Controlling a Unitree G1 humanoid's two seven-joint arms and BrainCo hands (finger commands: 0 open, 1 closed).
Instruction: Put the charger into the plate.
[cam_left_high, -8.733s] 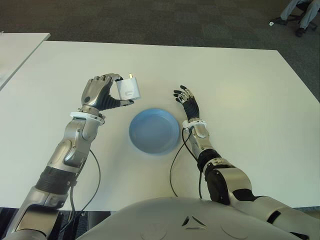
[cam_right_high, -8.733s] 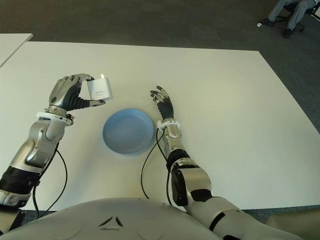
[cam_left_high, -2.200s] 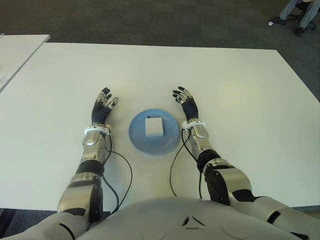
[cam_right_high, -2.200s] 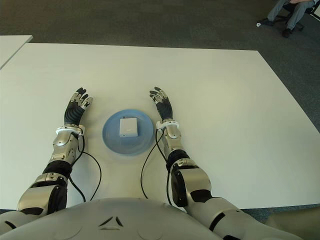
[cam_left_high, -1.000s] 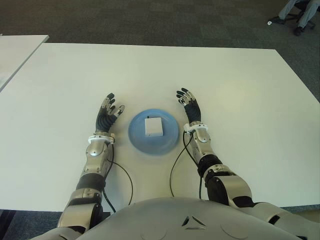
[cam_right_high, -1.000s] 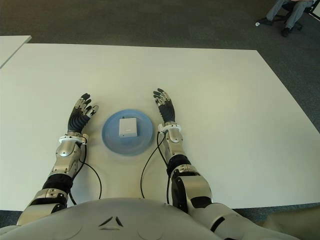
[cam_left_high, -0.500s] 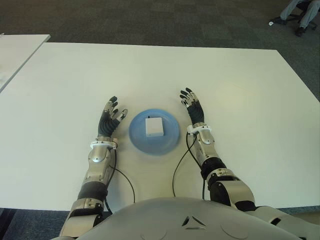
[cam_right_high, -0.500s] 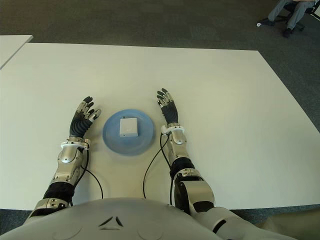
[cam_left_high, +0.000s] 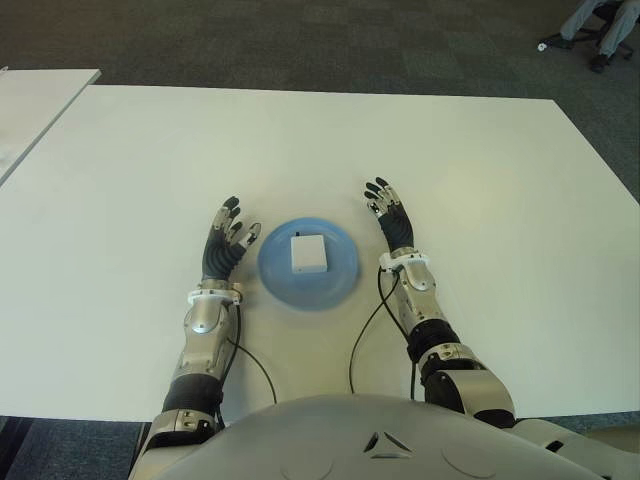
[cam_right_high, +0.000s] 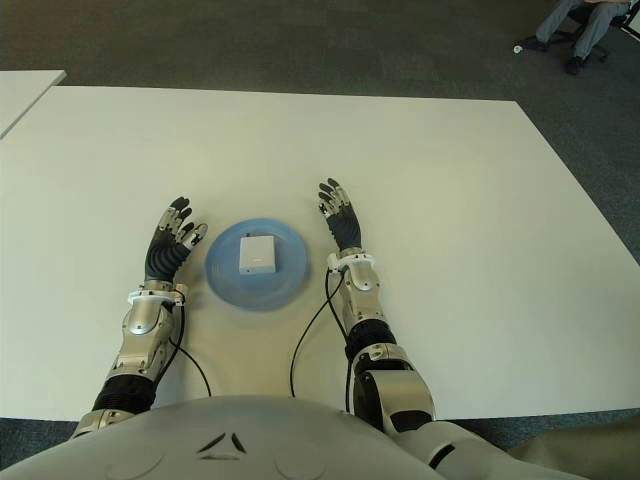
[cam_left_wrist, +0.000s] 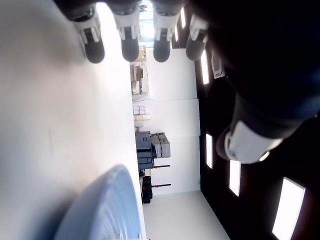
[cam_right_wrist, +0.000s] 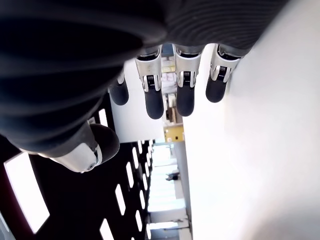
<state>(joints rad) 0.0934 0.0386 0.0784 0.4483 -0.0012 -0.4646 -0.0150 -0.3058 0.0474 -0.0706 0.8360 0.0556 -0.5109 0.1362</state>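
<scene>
A white square charger (cam_left_high: 308, 252) lies flat in the middle of the blue plate (cam_left_high: 336, 284) on the white table. My left hand (cam_left_high: 226, 241) shows just left of the plate, fingers spread and holding nothing. On the plate's right side my right hand (cam_left_high: 390, 214) is open too, fingers straight. The plate's blue rim (cam_left_wrist: 102, 210) shows in the left wrist view, beside my left hand (cam_left_wrist: 150, 37). The right wrist view holds my right hand (cam_right_wrist: 160, 95), bare table and the room beyond.
The white table (cam_left_high: 500, 180) stretches wide around the plate. A second white table (cam_left_high: 30, 100) stands at the far left. Dark carpet lies beyond, with a seated person's legs (cam_left_high: 600, 25) at the far right corner. Thin black cables (cam_left_high: 360, 335) run from both wrists.
Both hands have drifted slightly toward me and to the right over the last second, staying open. Earlier the left hand held the charger above the table; it now lies in the plate.
</scene>
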